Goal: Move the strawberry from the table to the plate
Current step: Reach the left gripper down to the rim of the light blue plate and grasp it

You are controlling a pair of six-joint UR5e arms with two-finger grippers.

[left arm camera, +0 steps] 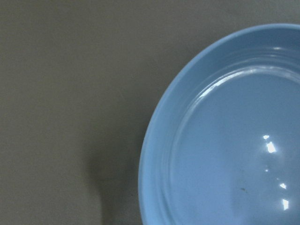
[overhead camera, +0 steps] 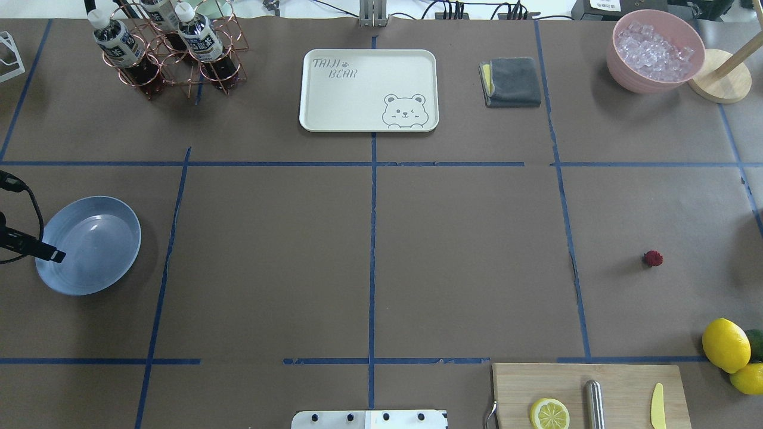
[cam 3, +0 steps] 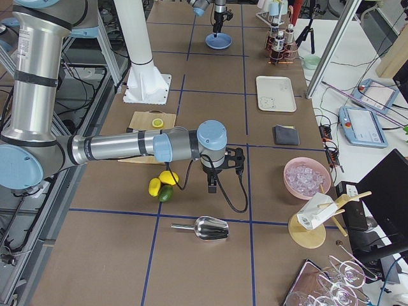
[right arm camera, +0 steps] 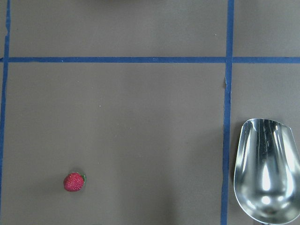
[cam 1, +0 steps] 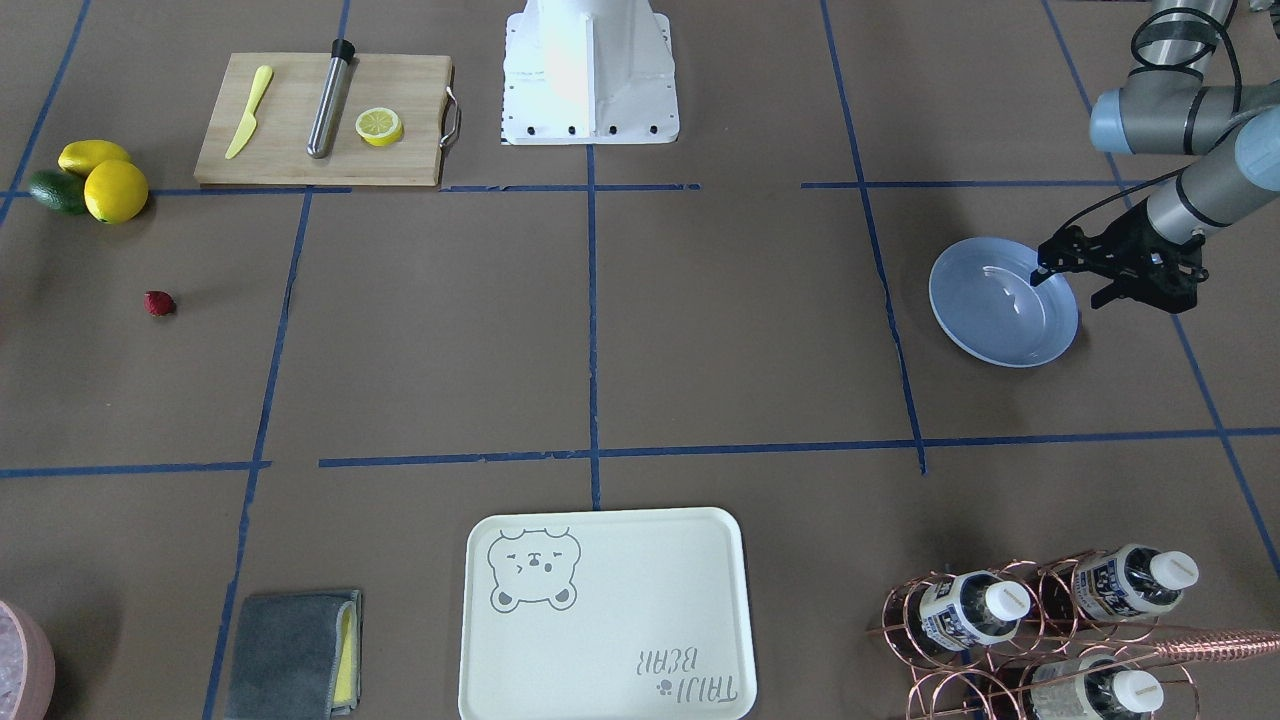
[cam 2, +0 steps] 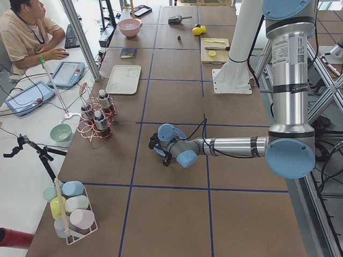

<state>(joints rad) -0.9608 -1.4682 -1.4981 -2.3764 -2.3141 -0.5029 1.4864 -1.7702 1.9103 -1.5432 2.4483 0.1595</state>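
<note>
Sideways, strawberry (right arm camera: 74, 182), long axis and green cap toward scoop (right arm camera: 267, 173); left gripper (cam 1: 1070, 288) apart by plate (cam 1: 990, 335); right gripper (cam 3: 211, 187) open.

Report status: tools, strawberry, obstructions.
Left tool open, over plate rim. Right tool above table, open. strawberry on table, untouched. Scoop nearby, apart.

Bright, even light puts small white glare spots inside the plate (left arm camera: 157, 140) and a soft shadow just beside its rim.
</note>
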